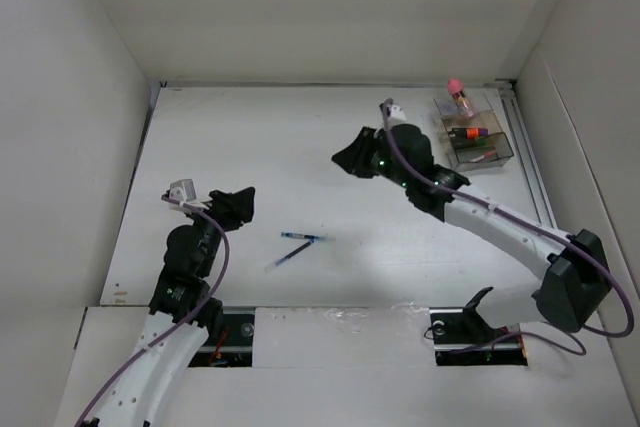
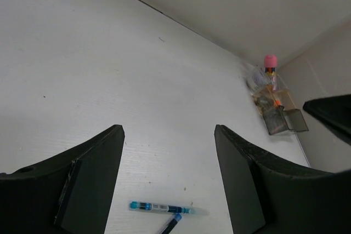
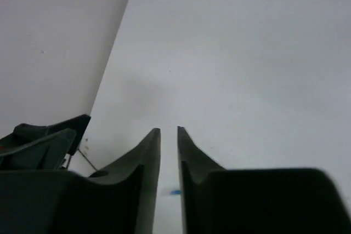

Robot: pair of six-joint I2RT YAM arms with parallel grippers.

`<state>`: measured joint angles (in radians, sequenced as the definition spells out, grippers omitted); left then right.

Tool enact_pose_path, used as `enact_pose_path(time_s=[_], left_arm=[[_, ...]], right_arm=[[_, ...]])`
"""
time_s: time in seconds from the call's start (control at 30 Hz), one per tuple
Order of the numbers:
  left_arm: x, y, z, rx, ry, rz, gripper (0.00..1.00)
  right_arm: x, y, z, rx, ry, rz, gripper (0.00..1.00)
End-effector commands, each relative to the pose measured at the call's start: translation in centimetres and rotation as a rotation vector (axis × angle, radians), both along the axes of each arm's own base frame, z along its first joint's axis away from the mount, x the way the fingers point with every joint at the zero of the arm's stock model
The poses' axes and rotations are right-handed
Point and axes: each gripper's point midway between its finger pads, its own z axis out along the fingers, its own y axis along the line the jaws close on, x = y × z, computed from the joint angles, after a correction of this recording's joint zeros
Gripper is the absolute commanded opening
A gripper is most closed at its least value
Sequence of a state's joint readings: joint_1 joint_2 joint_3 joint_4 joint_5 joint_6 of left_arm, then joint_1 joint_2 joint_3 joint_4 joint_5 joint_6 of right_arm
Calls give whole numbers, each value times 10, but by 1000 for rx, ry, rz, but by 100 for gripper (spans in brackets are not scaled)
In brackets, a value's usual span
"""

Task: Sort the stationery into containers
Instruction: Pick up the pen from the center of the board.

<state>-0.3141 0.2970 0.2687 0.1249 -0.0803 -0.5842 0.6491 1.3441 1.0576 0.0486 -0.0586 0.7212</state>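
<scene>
Two thin dark-blue pens lie on the white table, one just beyond the other; in the left wrist view they touch at one end, one above the other. My left gripper is open and empty, left of the pens. The smoky organiser stands at the far right with highlighters inside. The pink-topped jar stands at its far end. My right gripper is nearly shut and empty, above the table between the pens and the organiser.
White walls close the table on the left, back and right. The right arm stretches across the right half of the table. A seam and mounting plates run along the near edge.
</scene>
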Motion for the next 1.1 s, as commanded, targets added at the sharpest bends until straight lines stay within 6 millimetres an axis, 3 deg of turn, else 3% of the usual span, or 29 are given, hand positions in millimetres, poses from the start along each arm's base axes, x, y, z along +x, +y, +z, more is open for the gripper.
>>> enact_pose_path(time_s=[0.0,0.03,0.07,0.13,0.2,0.23,0.27,0.33,0.37,0.4,0.5,0.67,1.07], left_arm=[[-2,1,19,-9,-62,1,64],[-2,2,20,-9,-60,10,64],[-3,5,21,-9,-62,20,64],[-4,5,24,-13,-73,21,64],[-4,7,21,-10,-65,30,64],[-4,9,24,-22,-72,42,64],[-4,11,26,-22,-72,51,64],[-5,16,22,-27,-54,79,64],[-6,18,22,-27,-54,88,64],[-5,20,22,-26,-54,102,65],[-8,22,22,-36,-55,111,67],[-11,31,26,-61,-70,156,67],[-12,36,26,-77,-60,187,69]], right_arm=[[-15,18,20,-73,-85,-22,19],[-23,26,8,-138,-73,-24,7],[-19,26,-1,-167,-68,-34,3],[-39,51,-36,-262,-27,46,3],[-58,72,-56,-306,-16,114,9],[-60,79,-72,-350,-2,126,13],[-62,83,-80,-375,6,128,22],[-69,94,-90,-421,8,143,31],[-67,95,-107,-469,23,155,39],[-66,97,-112,-488,21,162,53],[-65,104,-137,-553,54,199,66],[-76,113,-171,-634,81,278,67],[-90,116,-221,-777,129,356,60]])
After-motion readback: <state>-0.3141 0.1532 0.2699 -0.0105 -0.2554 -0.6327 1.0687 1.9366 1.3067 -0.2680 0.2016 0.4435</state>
